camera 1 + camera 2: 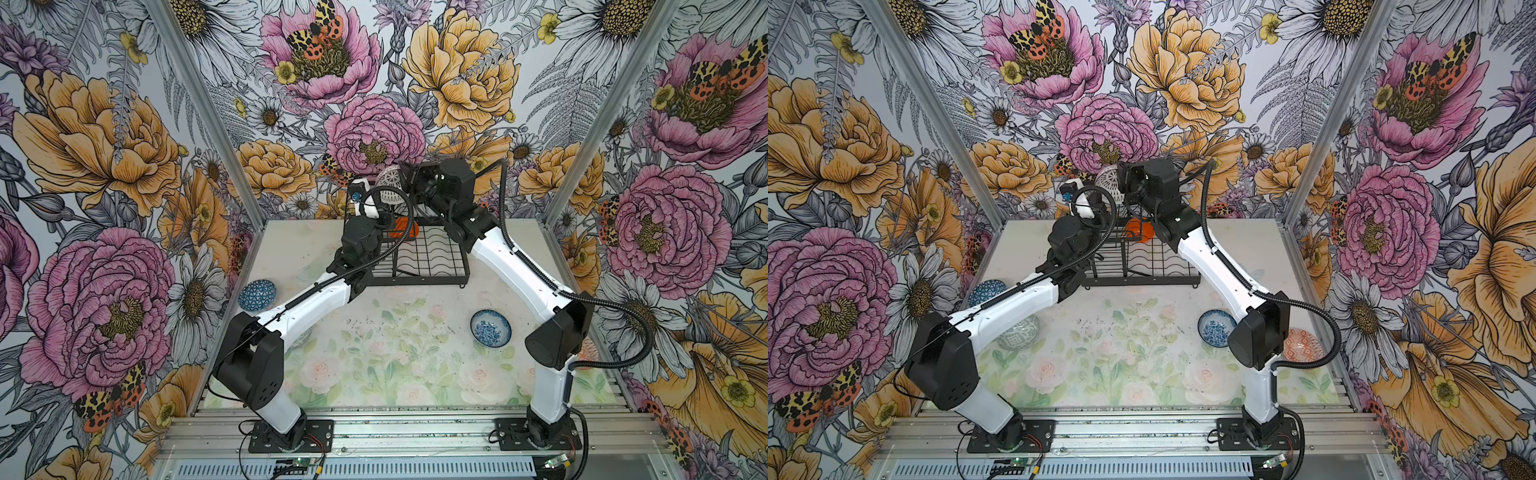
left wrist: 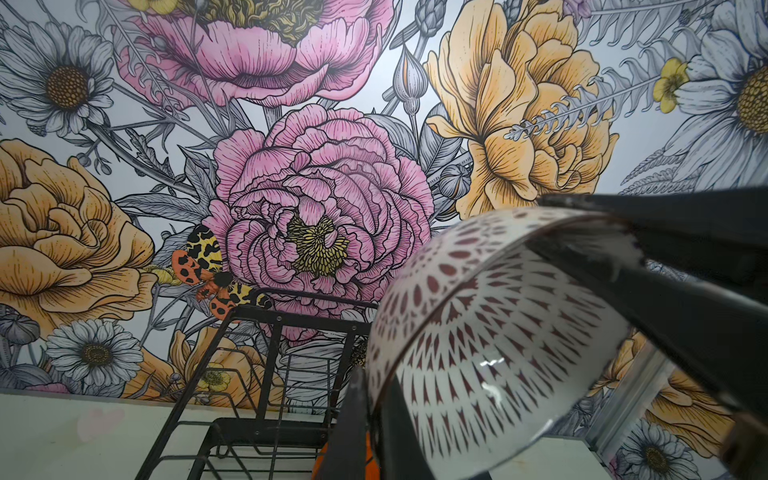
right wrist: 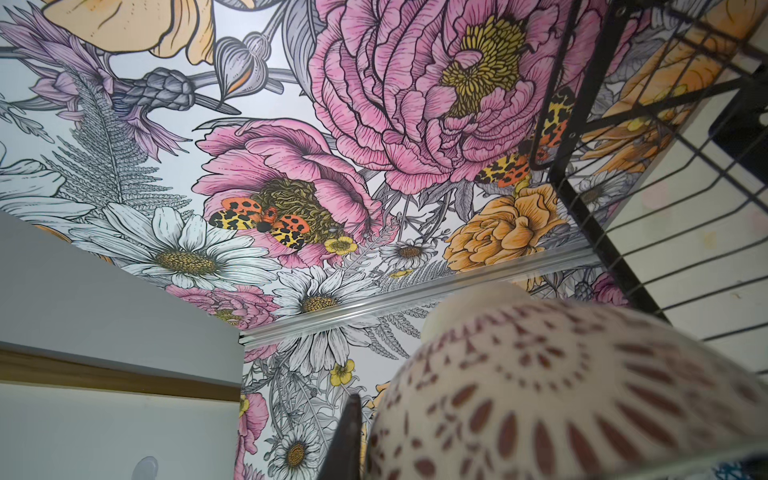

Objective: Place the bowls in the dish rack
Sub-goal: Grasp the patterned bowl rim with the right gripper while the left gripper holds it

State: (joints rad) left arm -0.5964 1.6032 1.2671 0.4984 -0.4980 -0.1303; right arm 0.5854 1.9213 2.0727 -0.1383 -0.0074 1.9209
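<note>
- Flowered wallpaper surrounds the pale table (image 1: 415, 307).
- Left gripper (image 2: 374, 419) is clenched on the rim of the white lattice bowl (image 2: 478, 332).
- Right gripper (image 2: 552, 226) pinches another part of the same rim, so both arms hold this bowl, tilted, above the back of the dish rack (image 1: 432, 257).
- An orange bowl (image 1: 405, 228) already stands in the rack.
- Blue geometric bowl (image 1: 257, 295) and floral bowl (image 1: 490, 327) lie on the table, well apart.
- The held bowl looks glazed: probably stiff, slippery and fragile. The thin rim seems the best place to hold, one finger inside.
</note>
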